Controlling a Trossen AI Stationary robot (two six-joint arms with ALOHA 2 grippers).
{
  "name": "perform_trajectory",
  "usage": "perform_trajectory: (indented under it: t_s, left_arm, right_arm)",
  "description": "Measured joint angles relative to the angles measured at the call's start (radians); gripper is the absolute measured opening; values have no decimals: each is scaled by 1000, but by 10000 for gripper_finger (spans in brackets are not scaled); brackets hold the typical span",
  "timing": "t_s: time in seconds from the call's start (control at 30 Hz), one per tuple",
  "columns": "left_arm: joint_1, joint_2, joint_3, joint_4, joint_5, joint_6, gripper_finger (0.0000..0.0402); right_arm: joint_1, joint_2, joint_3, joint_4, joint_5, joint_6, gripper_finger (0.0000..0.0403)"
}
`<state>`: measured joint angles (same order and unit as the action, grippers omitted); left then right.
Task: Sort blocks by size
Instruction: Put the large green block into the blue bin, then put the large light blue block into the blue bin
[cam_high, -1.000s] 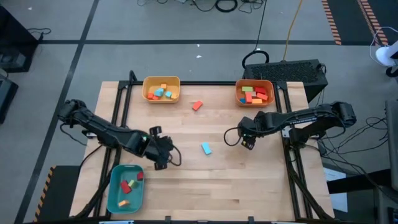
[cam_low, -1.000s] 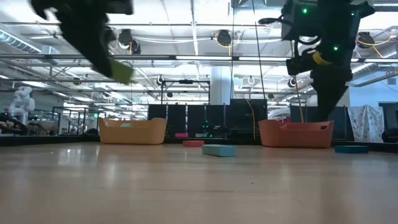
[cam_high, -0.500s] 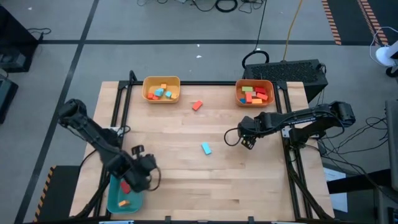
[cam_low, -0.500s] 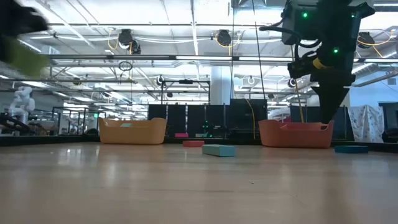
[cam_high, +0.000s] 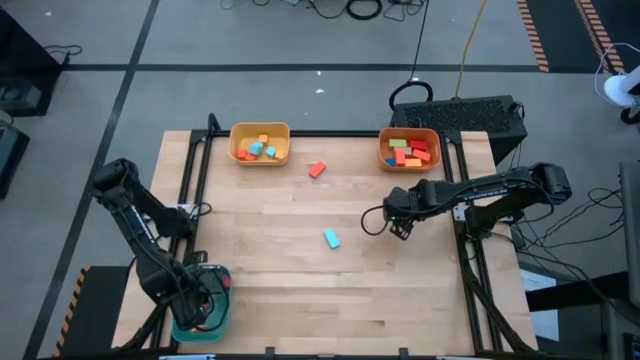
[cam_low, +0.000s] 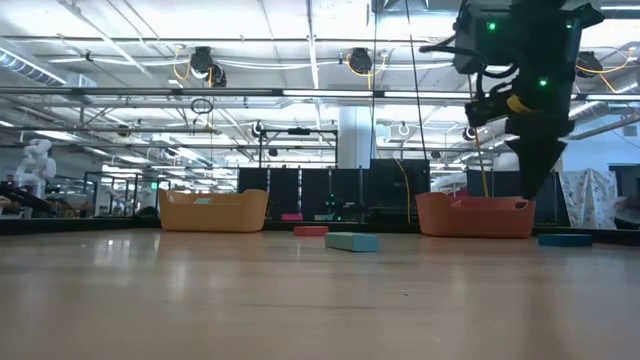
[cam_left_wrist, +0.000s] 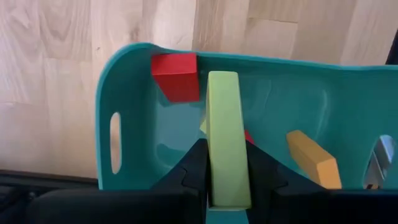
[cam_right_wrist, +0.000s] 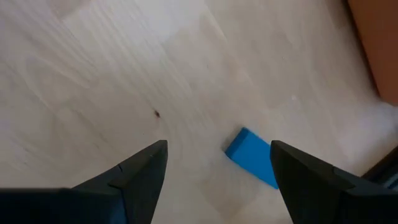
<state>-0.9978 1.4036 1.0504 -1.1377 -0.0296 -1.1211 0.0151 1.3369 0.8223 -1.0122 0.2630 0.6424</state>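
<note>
1. The left gripper (cam_high: 200, 305) sits at the lower left of the high view, above the teal bin (cam_high: 222, 322). It is clenched on a light green bar (cam_left_wrist: 227, 140).
2. In the left wrist view, the teal bin (cam_left_wrist: 124, 81) contains a red block (cam_left_wrist: 176, 76) and an orange block (cam_left_wrist: 314, 160).
3. The right gripper (cam_high: 399, 226) hovers right of centre with its fingers (cam_right_wrist: 140, 177) spread, grasping nothing.
4. A blue block (cam_right_wrist: 252, 156) lies on the table (cam_high: 290, 270) just ahead of those fingers.
5. A light blue block (cam_high: 331, 238) lies mid-table; a red-orange block (cam_high: 317, 169) lies between the yellow bin (cam_high: 259, 129) and the orange bin (cam_high: 409, 133), both holding blocks.
</note>
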Motion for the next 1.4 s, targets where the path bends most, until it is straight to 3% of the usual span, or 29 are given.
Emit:
perform_trajectory:
  t_s: [0.23,0.37,0.63,0.83,1.03,1.4]
  left_arm:
    - [0,0,-32,14,0,-33,92]
    - [-7,0,-33,27,0,-34,118]
    - [-17,1,-33,3,67,-52,128]
    - [-10,1,-33,-64,60,-13,129]
    - [-4,0,-33,-173,-101,48,128]
    - [52,1,-33,-198,-237,61,128]
  right_arm:
    - [24,0,-1,370,-60,14,270]
    - [62,23,-1,587,-23,106,270]
    - [109,217,-1,797,-33,299,270]
    - [141,361,7,997,-28,351,270]
    - [171,478,103,971,22,361,270]
    - [187,656,381,642,79,308,269]
